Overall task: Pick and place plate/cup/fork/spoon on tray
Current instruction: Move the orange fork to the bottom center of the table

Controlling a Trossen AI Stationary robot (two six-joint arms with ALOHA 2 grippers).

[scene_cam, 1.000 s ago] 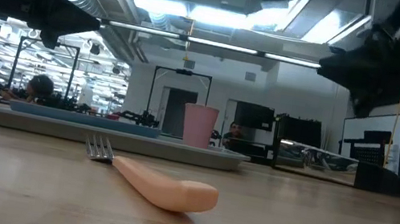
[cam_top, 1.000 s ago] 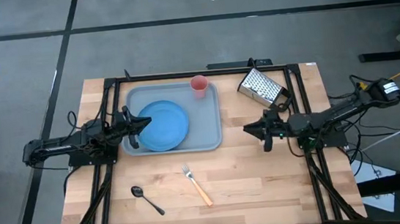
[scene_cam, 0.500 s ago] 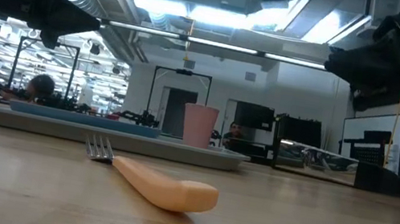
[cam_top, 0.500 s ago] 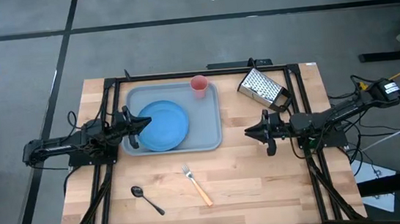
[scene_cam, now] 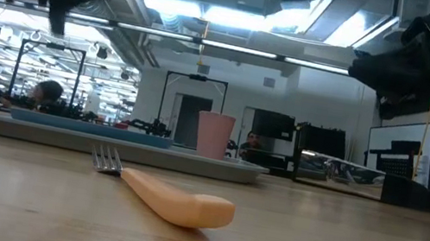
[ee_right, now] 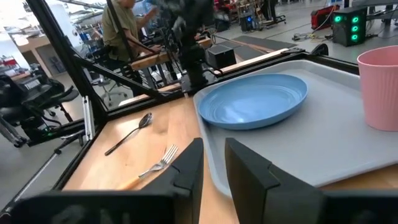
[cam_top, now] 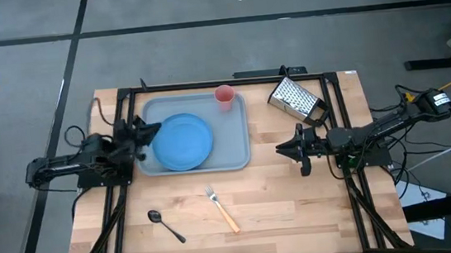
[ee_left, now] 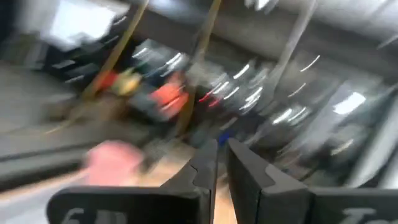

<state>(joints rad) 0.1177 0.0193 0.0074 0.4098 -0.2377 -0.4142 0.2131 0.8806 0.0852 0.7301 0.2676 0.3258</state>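
The blue plate [cam_top: 184, 141] lies flat in the left half of the grey-blue tray [cam_top: 241, 154]. The pink cup [cam_top: 224, 97] stands upright in the tray's far right corner. On the bare wood nearer me lie the orange-handled fork [cam_top: 222, 208] and, to its left, the dark spoon [cam_top: 165, 225]. My left gripper [cam_top: 150, 131] hangs above the tray's left rim, tipped upward, with a thin slit between its fingers [ee_left: 222, 167] and nothing in it. My right gripper [cam_top: 282, 147] hovers level just right of the tray, narrowly open [ee_right: 214, 163] and empty.
A metal box grater [cam_top: 296, 99] lies on the table at the far right, beyond my right gripper. Black frame rails [cam_top: 126, 194] run along both sides of the table. A person [ee_right: 121, 28] stands in the room beyond the table's left side.
My left gripper has drawn back from over the plate's left edge toward the table's left edge, risen, rolled and tipped its fingers upward. My right gripper has rolled a little about its own line without changing place. Plate, cup, fork and spoon have stayed where they were.
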